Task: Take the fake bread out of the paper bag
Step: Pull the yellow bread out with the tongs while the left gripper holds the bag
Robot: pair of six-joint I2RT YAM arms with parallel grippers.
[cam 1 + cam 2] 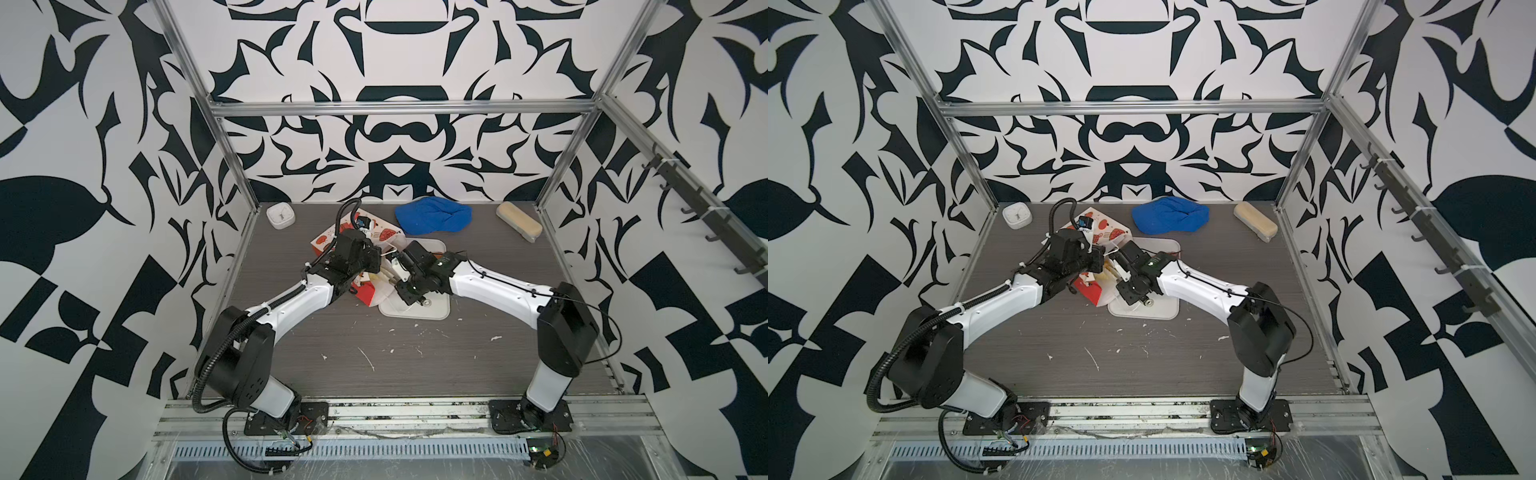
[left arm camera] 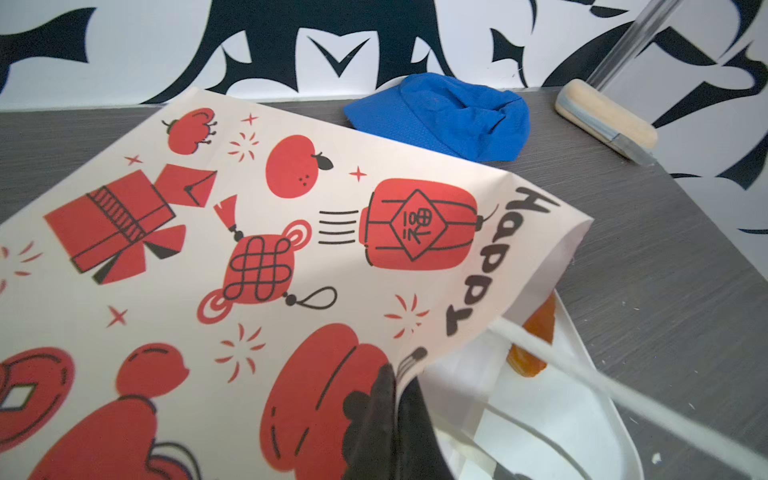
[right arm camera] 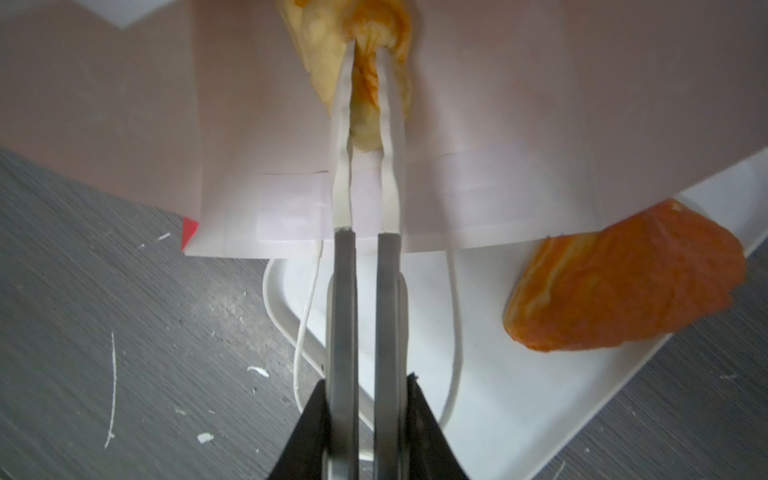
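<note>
Edges: The grey wood-grain counter (image 1: 415, 361) ends at black-and-white patterned walls (image 1: 395, 145) on three sides. Aluminium frame posts (image 1: 235, 166) stand at the back corners, and an aluminium rail (image 1: 415, 411) runs along the front.
Open room: I see the front half of the counter free but for white flecks. The middle is crowded where both arms meet.
Bag: The red-and-white printed paper gift bag (image 1: 326, 239) (image 2: 249, 249) lies on its side at mid-counter. Its mouth is over the left part of the flat white rectangular tray (image 1: 432, 309) (image 3: 498, 395).
Left end effector: My left end effector (image 2: 395, 374) is clamped tight on the bag's upper rim, holding the mouth up.
Right end effector: My right end effector (image 3: 365, 45) reaches in past the white lining. Its jaws are narrowed onto a pale yellow croissant (image 3: 316, 62) deep inside the bag.
In the way: A thin white cord handle hangs from the mouth, one strand on either side of my right fingers (image 3: 343, 187).
Around: A crumpled blue cap (image 1: 432, 218), a pale beige oblong block with a grey base (image 1: 519, 220) and a small white square clock (image 1: 280, 216) sit along the back wall, well apart from the bag.
Count: I can see two pastries, the gripped croissant and one orange-brown triangular pastry (image 3: 623, 286) lying on the tray just outside the mouth. There is one bag, one tray, one cap, one block and one clock. The rest of the bag's inside is hidden from me.
</note>
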